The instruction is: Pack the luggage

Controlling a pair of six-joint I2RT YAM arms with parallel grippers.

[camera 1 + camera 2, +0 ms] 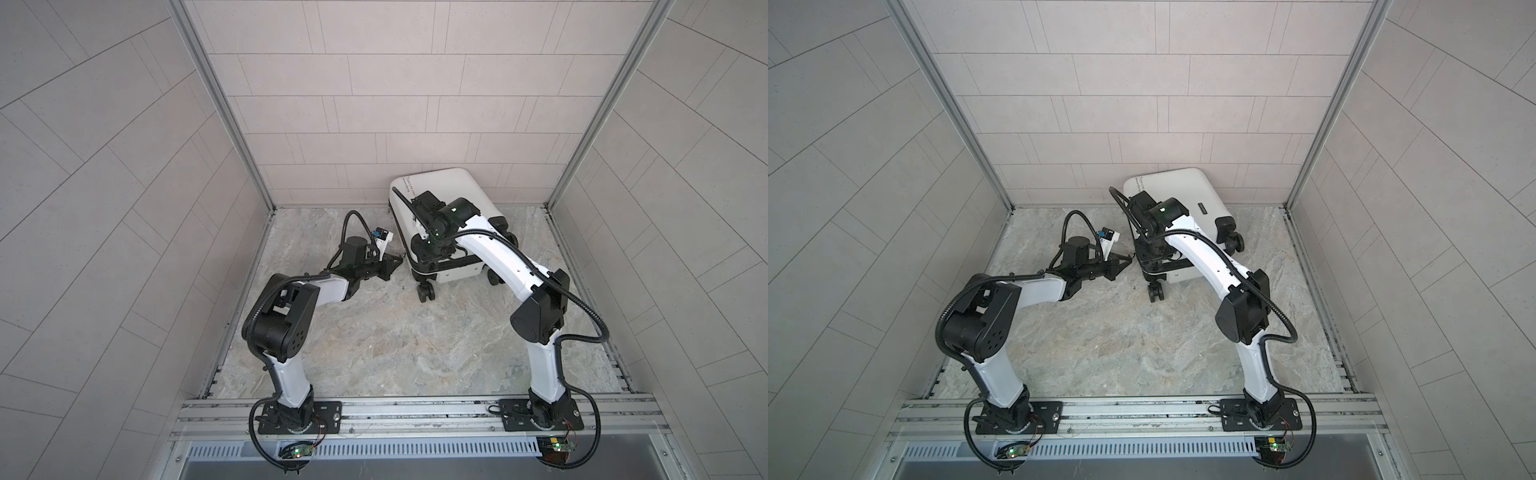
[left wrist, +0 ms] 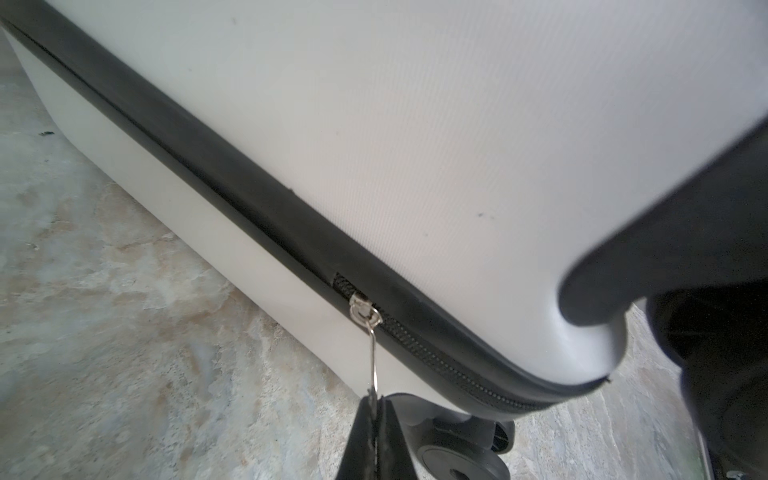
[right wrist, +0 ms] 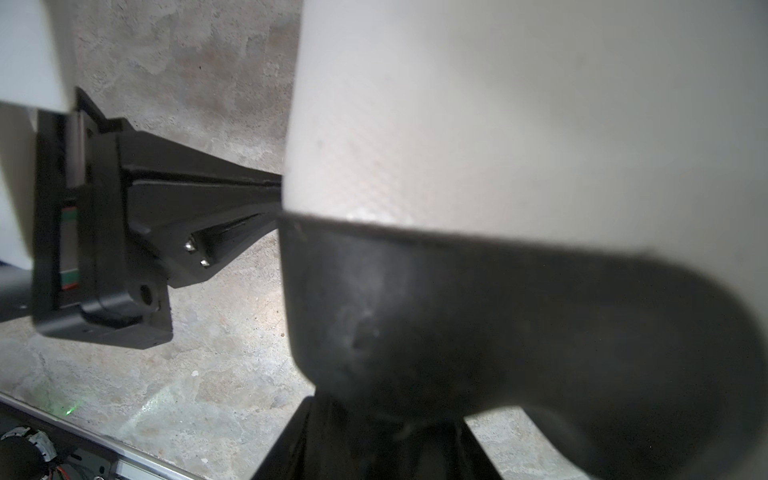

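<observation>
The luggage [image 1: 451, 187] [image 1: 1179, 183] is a white hard-shell suitcase, closed, lying at the back of the table with its far end against the back wall. A black zipper band [image 2: 232, 199] runs round its side. My left gripper [image 1: 398, 260] [image 1: 1128, 258] [image 2: 376, 401] is shut on the thin metal zipper pull [image 2: 372, 357], which hangs from the silver slider [image 2: 360, 309]. My right gripper [image 1: 430, 251] [image 1: 1152, 249] [image 3: 386, 415] sits at the wheel end, jaws closed on the luggage's black corner piece [image 3: 498, 311] [image 2: 685, 232]; its fingertips are hidden in shadow.
Black wheels [image 1: 426, 293] [image 2: 457, 461] stick out toward the front of the marble table [image 1: 395, 345]. Tiled walls close in the back and both sides. The arm bases stand on a metal rail [image 1: 415, 411] at the front edge.
</observation>
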